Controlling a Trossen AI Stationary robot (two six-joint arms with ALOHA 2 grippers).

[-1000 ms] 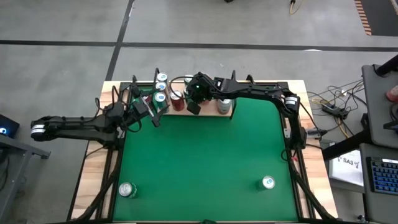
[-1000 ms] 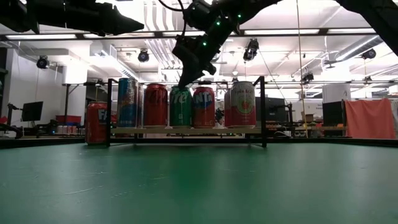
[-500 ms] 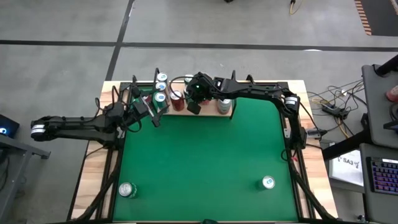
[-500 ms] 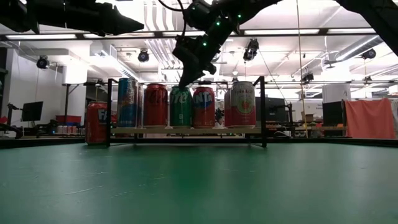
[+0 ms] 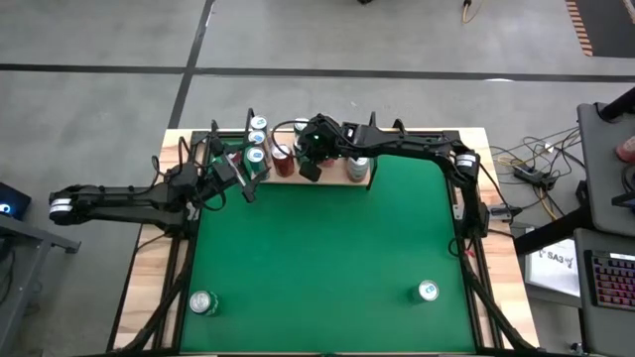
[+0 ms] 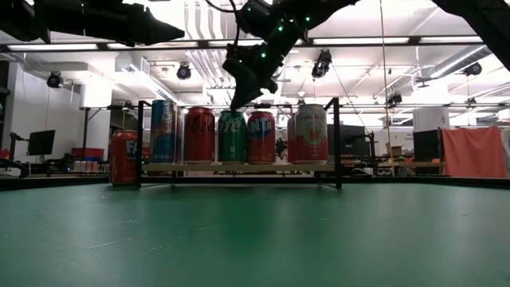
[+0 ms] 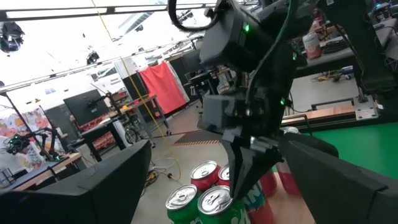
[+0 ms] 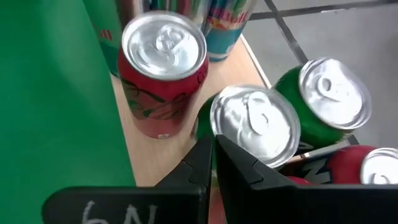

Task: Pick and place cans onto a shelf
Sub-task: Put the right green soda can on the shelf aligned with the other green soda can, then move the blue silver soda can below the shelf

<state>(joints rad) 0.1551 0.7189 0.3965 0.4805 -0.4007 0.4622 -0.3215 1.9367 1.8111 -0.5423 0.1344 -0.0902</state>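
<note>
The shelf (image 6: 239, 167) stands at the table's far edge with a row of upright cans on its board: blue (image 6: 162, 131), red (image 6: 199, 135), green (image 6: 232, 137), red (image 6: 260, 137) and white-red (image 6: 311, 134). My right gripper (image 6: 237, 102) is shut and slants down over the row. Its tips sit at the near rim of the green can's silver top (image 8: 255, 124). My left gripper (image 5: 241, 183) hangs open above the table, left of the shelf, and holds nothing. My right gripper's shut fingertips (image 8: 205, 155) come slanting down from the right to the near rim of the green can's top (image 8: 224, 134). I cannot tell whether they touch it. The can stands upright on the shelf board.
A red can (image 6: 123, 158) stands just left of the shelf's black wire upright. Two more cans stand near the table's front edge, one at the left (image 5: 203, 302) and one at the right (image 5: 428, 291). Open green table (image 5: 327, 248) lies between them and the shelf.
</note>
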